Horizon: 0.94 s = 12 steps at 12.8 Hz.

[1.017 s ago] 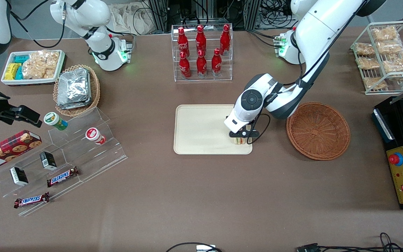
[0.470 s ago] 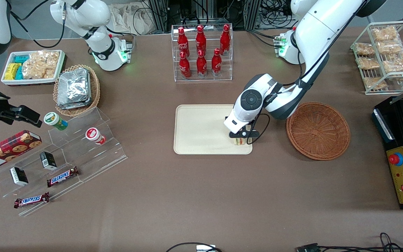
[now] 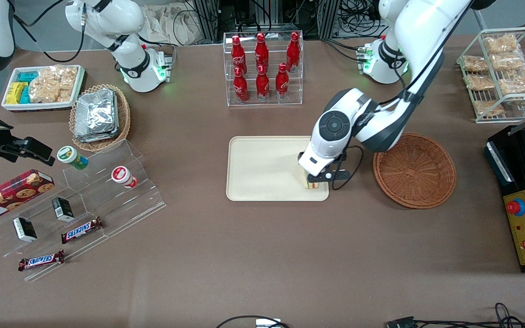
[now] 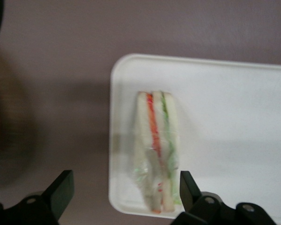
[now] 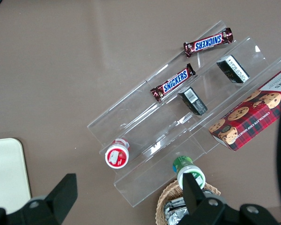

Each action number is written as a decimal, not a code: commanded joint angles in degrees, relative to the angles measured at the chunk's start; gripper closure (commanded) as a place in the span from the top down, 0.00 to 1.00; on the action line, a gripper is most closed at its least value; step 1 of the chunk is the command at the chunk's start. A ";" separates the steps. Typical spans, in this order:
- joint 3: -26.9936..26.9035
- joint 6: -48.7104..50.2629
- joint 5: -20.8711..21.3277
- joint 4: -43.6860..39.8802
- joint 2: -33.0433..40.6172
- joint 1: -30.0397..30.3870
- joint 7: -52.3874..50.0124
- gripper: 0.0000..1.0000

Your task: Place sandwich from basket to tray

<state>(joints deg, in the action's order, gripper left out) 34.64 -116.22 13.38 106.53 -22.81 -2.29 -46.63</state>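
The sandwich [image 3: 310, 183] [image 4: 157, 150] lies on its side in the corner of the cream tray [image 3: 262, 168] [image 4: 234, 108] that is nearest the front camera and the basket. Its red and green filling edges show. My left gripper [image 3: 321, 176] [image 4: 125, 197] hovers just above it, open, with the fingers [image 4: 62, 190] spread wide and touching nothing. One finger is over the tray beside the sandwich and the other is over the bare table. The reddish-brown wicker basket [image 3: 414, 169] stands empty beside the tray, toward the working arm's end.
A clear rack of red bottles [image 3: 262, 68] stands farther from the camera than the tray. A wire rack of snack packets [image 3: 501, 73] and a black machine [image 3: 524, 200] sit at the working arm's end. An acrylic stand [image 3: 89, 200] and a foil-packet basket [image 3: 100, 116] lie toward the parked arm's end.
The gripper has opened and let go of the sandwich, which stays on the tray. The wrist has risen and shifted slightly toward the basket.
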 commanded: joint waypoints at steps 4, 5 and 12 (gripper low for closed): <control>0.25 21.70 -8.52 -14.31 9.43 11.39 19.15 1.00; 0.25 24.35 -10.03 -15.29 11.45 15.69 23.12 1.00; -24.14 27.73 -10.57 -9.52 25.70 9.17 38.62 1.00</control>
<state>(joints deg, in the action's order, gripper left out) 17.70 -86.88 3.84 92.66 -0.75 12.49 -9.83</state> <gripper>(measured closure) 0.000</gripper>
